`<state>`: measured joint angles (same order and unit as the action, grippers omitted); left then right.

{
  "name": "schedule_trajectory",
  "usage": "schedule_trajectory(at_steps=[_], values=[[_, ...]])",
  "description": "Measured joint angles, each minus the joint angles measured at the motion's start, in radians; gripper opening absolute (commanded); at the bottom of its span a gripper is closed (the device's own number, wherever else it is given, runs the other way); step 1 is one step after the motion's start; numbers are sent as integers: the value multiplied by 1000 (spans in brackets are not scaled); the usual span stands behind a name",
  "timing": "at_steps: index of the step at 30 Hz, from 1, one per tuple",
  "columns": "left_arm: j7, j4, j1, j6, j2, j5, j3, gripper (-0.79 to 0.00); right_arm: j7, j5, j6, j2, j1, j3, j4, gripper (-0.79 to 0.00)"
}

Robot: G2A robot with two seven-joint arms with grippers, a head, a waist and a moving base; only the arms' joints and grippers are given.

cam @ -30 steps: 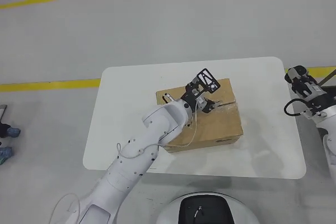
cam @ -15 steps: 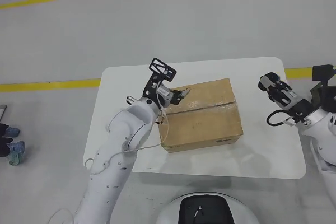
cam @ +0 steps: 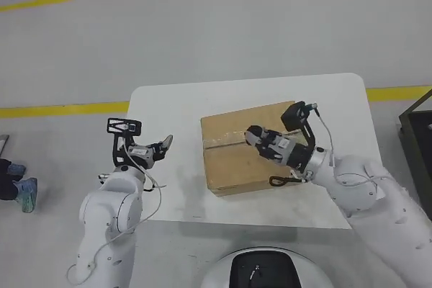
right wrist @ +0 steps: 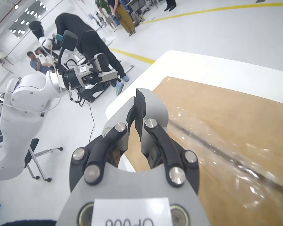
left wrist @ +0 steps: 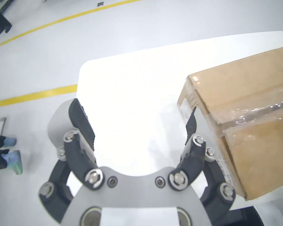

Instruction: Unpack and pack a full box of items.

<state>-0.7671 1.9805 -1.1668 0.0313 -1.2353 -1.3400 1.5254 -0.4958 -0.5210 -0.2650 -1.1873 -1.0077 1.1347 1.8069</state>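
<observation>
One brown cardboard box (cam: 230,158), its top seam sealed with clear glossy tape, lies at the centre of the top view on one white round-cornered table (cam: 331,101). There are two grippers. The left gripper (cam: 163,146) is at centre-left of that frame, over the table's left edge and apart from the box, its fingers spread wide with nothing between them. The right gripper (cam: 250,134) is over the box's taped seam, fingers pressed together and empty; whether it touches the box cannot be told. Two yellow lines cross the pale grey floor.
</observation>
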Motion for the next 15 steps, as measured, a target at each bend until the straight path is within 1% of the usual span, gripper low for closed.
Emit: schedule_trajectory(at_steps=[2,5,10,15], values=[[0,22,-32,-23,1,-5,24,0,11,-17,10,-13,40,-61,-24,-785],[1,41,-58,-32,3,-8,43,0,22,-33,32,-32,99,-142,-63,-785],[2,41,-58,-32,3,-9,43,0,60,-61,82,-66,178,-247,-158,-785],[2,41,-58,-32,3,-8,43,0,118,-83,159,-94,210,-303,-260,-785]])
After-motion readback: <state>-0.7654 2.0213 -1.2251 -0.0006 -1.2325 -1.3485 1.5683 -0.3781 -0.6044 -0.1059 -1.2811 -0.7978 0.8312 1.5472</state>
